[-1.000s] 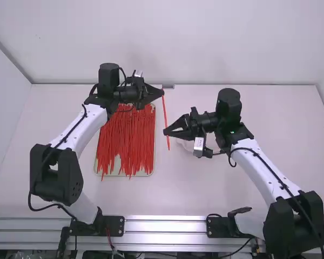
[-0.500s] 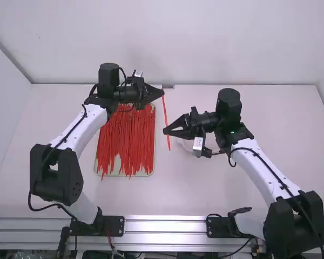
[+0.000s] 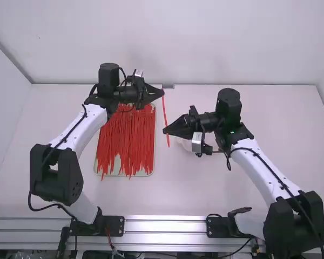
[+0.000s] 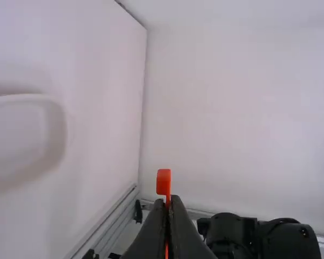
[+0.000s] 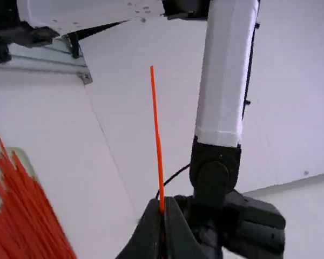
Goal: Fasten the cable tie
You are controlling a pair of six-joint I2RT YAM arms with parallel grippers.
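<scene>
Cable tie (image 3: 165,114) is held straight over the desk (image 3: 270,113), not yet looped. Right end effector (image 3: 166,130) is pinched shut on the tail part. Spare ties (image 3: 127,137) are heaped just beside, not obstructing. Farther off, left end effector (image 3: 161,93) clamps below the head. Threading looks still to do.

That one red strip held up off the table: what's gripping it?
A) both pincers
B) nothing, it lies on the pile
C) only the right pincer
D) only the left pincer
A: the left pincer is shut on the tie near its head, and the right pincer is shut on it lower down.
</scene>
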